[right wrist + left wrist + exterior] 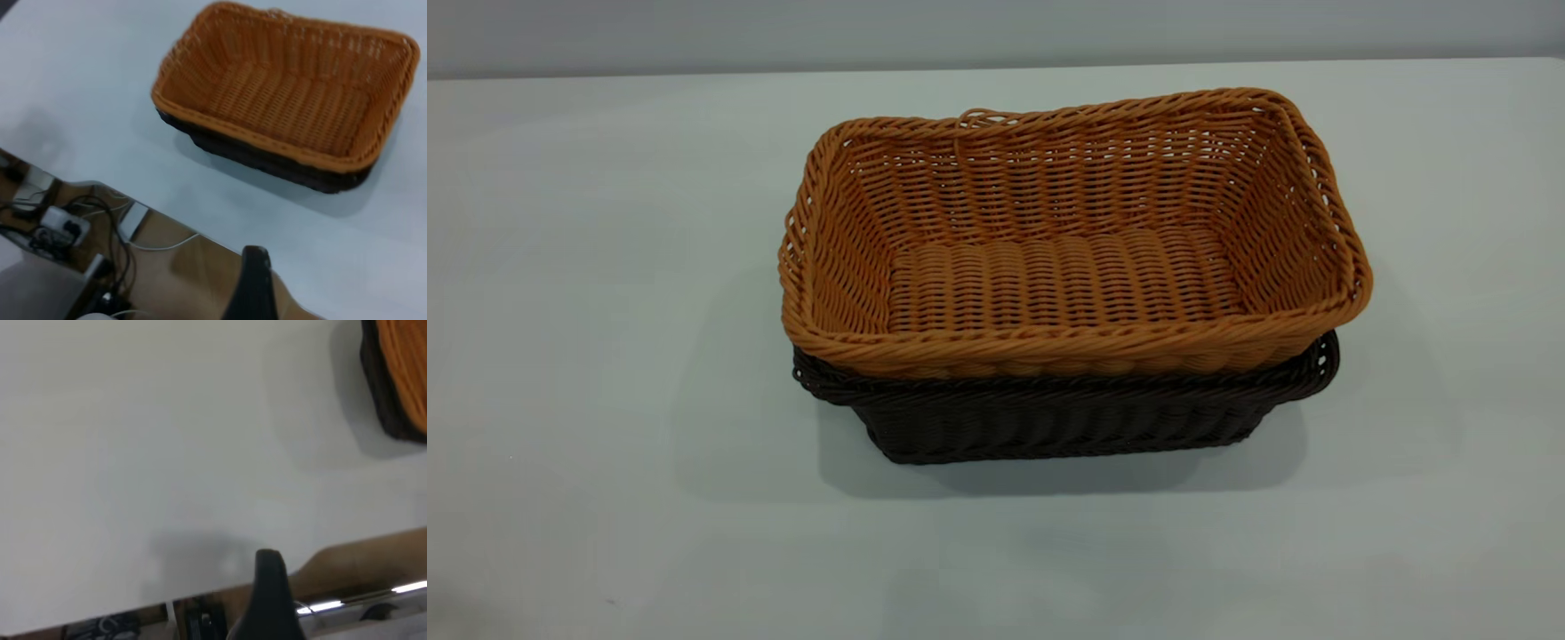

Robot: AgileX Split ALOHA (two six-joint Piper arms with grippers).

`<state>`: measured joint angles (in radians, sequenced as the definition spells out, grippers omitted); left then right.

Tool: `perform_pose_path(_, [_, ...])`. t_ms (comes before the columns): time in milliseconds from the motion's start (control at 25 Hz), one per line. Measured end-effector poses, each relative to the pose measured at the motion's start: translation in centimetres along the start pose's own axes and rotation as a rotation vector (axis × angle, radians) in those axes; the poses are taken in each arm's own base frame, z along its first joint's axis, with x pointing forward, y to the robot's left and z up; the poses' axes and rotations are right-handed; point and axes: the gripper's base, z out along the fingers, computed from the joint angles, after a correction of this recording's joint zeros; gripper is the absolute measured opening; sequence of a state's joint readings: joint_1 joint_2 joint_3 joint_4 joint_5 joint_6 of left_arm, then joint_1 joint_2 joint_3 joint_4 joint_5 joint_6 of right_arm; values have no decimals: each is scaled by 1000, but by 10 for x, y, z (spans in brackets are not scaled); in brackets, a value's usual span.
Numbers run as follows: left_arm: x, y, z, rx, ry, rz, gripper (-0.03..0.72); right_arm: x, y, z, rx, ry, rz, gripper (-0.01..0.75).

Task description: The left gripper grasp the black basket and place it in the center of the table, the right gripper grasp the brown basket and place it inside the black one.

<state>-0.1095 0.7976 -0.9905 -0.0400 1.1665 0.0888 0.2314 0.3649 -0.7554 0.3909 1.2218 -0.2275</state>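
Note:
The brown basket (1072,267) sits nested inside the black basket (1067,418), near the middle of the table (587,311). Only the black basket's rim and lower wall show beneath it. Neither gripper shows in the exterior view. The left gripper (330,577) hovers over the table's edge, well away from the baskets; the black basket (383,393) and brown basket (407,367) show at a corner of its view. The right gripper (303,267) is also back at a table edge, apart from the brown basket (287,93) and black basket (267,157). One finger of each shows (270,587) (255,280), with nothing held.
Off the table edge in the right wrist view lie cables and a power strip (60,230) on the floor. A wooden floor strip (360,563) shows past the edge in the left wrist view. Bare tabletop surrounds the baskets.

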Motion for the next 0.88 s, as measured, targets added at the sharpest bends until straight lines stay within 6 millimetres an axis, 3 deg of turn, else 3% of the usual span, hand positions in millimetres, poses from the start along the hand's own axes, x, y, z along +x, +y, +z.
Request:
perform_pose_path(200, [50, -4, -2, -5, -50, 1, 527, 35, -12, 16, 95, 15, -11, 563])
perform_pose_path(440, [98, -7, 2, -16, -129, 4, 527, 65, -15, 26, 121, -18, -22, 563])
perform_pose_path(880, [147, -8, 2, -65, -305, 12, 527, 82, -14, 15, 174, -129, -33, 563])
